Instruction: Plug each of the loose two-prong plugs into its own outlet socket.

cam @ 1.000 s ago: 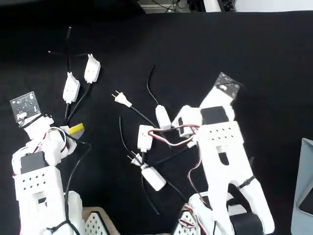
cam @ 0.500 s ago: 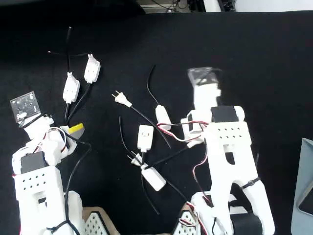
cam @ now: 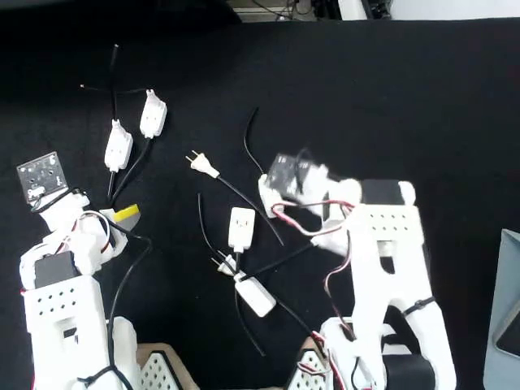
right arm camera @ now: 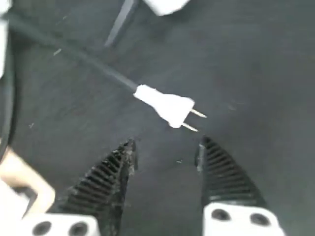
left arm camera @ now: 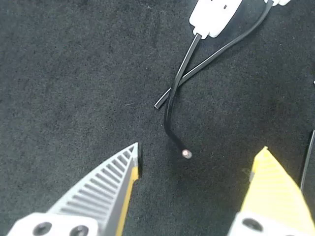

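On the black cloth lies a loose white two-prong plug (cam: 203,165) with a black cord. My right arm (cam: 382,236) has its wrist turned left, close to this plug. In the right wrist view the plug (right arm camera: 167,107) sits just beyond my open right gripper (right arm camera: 165,150), with nothing between the black fingers. White sockets lie at the centre (cam: 241,227) and under the right wrist (cam: 268,195). Another plug (cam: 223,264) lies nearer the arms. My left gripper (left arm camera: 197,157) hangs open over a bare cord end (left arm camera: 186,154), its yellow finger (cam: 126,214) low at the right in the left wrist view.
Two more white sockets (cam: 119,146) (cam: 153,114) with cords lie at the upper left. A further white piece (cam: 256,294) lies between the arm bases among crossing black cords. A grey bin (cam: 502,317) stands at the right edge.
My right arm's wrist has turned strongly, swinging its camera plate to the left. The left arm has kept still.
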